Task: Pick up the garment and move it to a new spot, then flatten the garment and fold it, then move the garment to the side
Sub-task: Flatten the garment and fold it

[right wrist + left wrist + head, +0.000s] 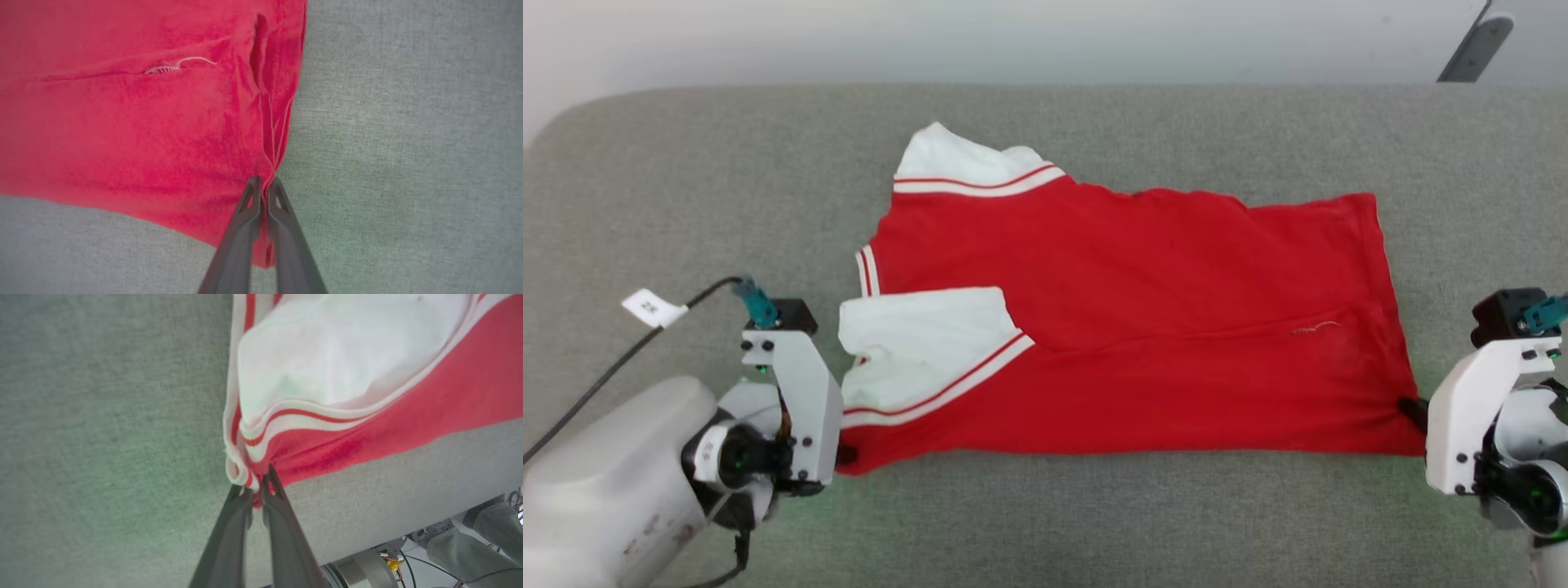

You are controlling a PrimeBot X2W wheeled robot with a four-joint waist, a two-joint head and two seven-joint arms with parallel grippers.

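Red jersey T-shirt (1143,327) lies spread on grey padded surface (686,204), long axis running crosswise from one gripper to the other; left gripper (255,489) clenched on the near shoulder-end corner, striped trim (294,416) bunched at its tips; right gripper (264,187) clenched on the near hem corner, cloth puckered into a ridge just ahead of its tips; whole shirt lies ahead of and inward from both grippers, each arm nearest its own corner; near white sleeve (923,343) folded over the red body just beyond the left gripper; far sleeve (964,159) sticks out well beyond; likely next: let go of both corners, a guess; loose white thread (1316,328) ahead of right gripper; tagged cable (652,309) outward of left wrist; neither seems in the way.
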